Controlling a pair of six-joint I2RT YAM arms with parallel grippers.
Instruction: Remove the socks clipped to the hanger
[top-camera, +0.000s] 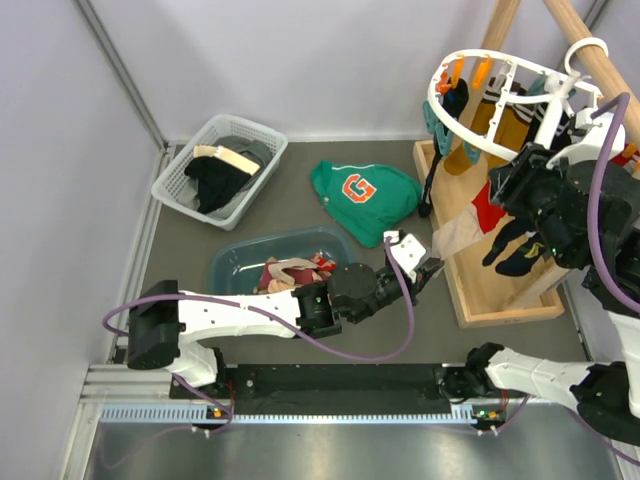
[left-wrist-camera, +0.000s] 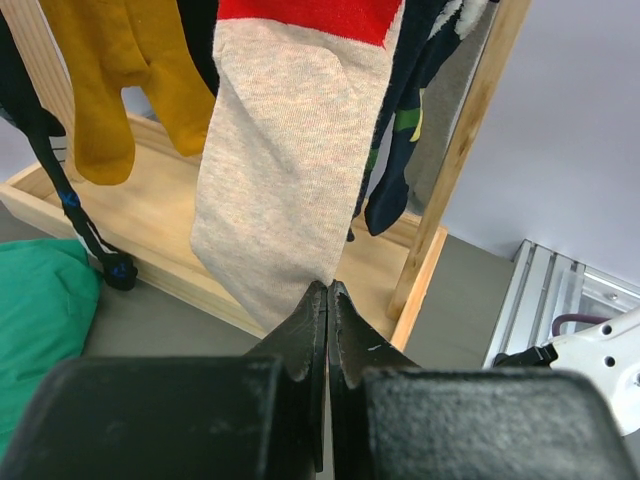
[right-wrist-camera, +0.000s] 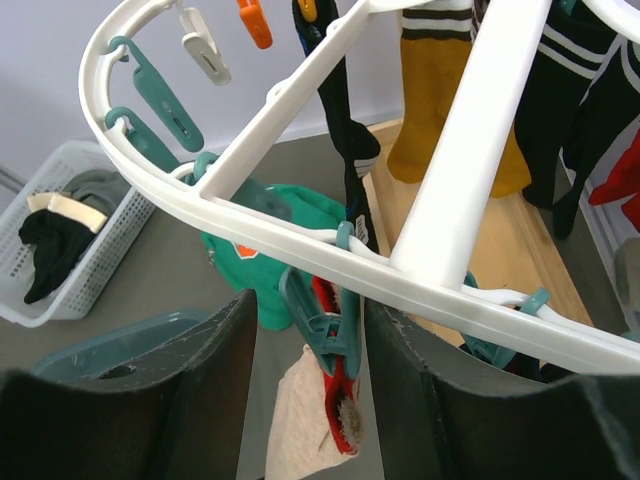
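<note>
The white oval hanger (top-camera: 470, 95) hangs from the wooden stand with several socks clipped on: mustard (top-camera: 480, 125), black and striped. A beige sock with a red cuff (top-camera: 458, 235) hangs lowest. My left gripper (top-camera: 428, 270) is shut on its toe; in the left wrist view the closed fingertips (left-wrist-camera: 318, 300) pinch the beige sock (left-wrist-camera: 280, 180). My right gripper (top-camera: 505, 190) is up at the hanger. In the right wrist view it (right-wrist-camera: 310, 300) is open, its jaws on either side of the teal clip (right-wrist-camera: 345, 315) that holds this sock's cuff (right-wrist-camera: 335, 420) under the hanger rim (right-wrist-camera: 290, 235).
A teal bin (top-camera: 232, 262) with loose socks lies by the left arm. A white mesh basket (top-camera: 190, 195) with dark clothes is at the back left. A green sweatshirt (top-camera: 365, 200) lies mid-table. The wooden stand's base (top-camera: 495, 305) is at the right.
</note>
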